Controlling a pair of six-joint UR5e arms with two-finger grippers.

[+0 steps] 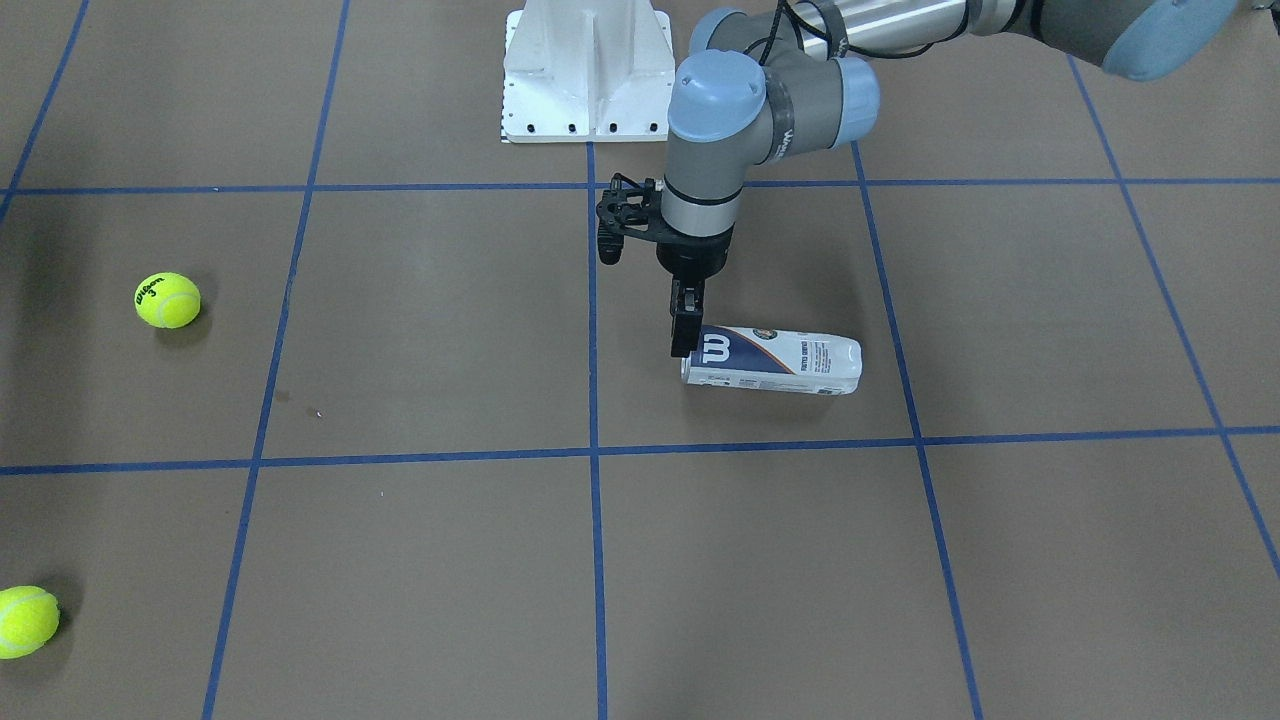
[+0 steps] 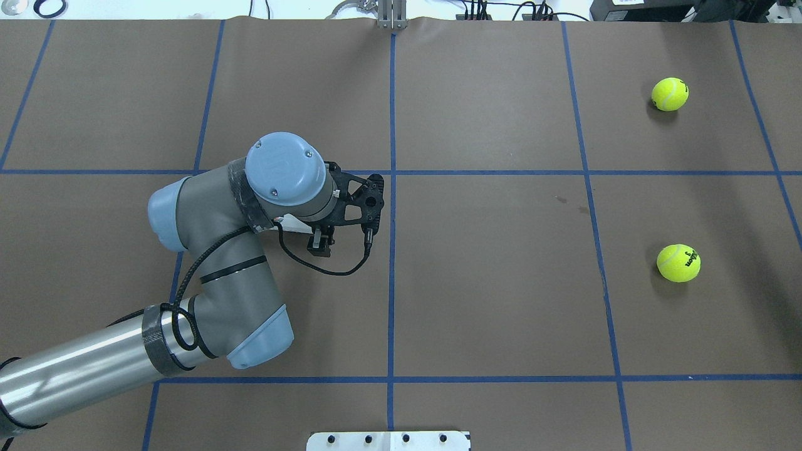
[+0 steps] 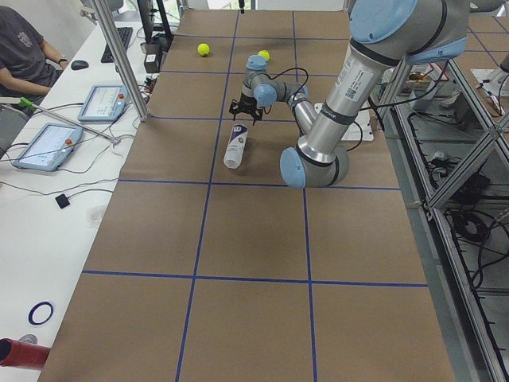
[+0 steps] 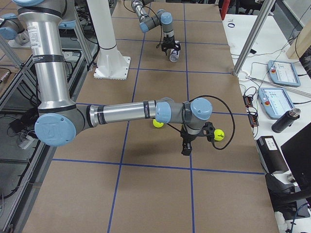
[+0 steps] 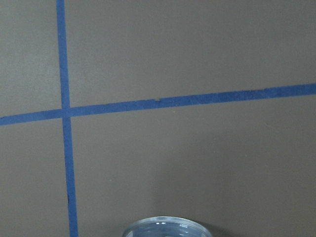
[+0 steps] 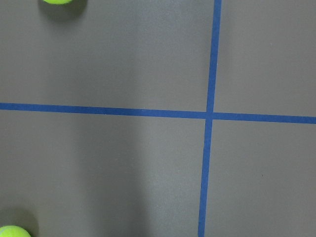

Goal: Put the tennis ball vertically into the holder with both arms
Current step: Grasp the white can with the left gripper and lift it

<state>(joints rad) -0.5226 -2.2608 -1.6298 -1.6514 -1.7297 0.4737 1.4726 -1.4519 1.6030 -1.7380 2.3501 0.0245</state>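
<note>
Brown paper tabletop point(image 1: 450, 330), gridded with blue tape point(image 1: 598, 560). Front view, left to right:
- Two yellow-green tennis balls. The upper ball point(image 1: 167, 300) is printed "Wilson 3"; the lower ball point(image 1: 25, 620) is cut by the frame edge. Both are well apart from the left gripper point(image 1: 684, 350).
- Left gripper points straight down at the silver-rim end of one clear plastic tennis-ball can point(image 1: 772, 360), which lies on its side.
- The can's navy label has a white "W"; the small print is unreadable.
- Jaws are wide open; they don't pinch the rim.

Overhead view hides the can under the left arm point(image 2: 213, 250). Left wrist view shows only the can's rim. Right gripper point(image 4: 186, 148) shows in the right side view, near both balls; jaws open. One white metal base point(image 1: 585, 70) behind the left gripper.
</note>
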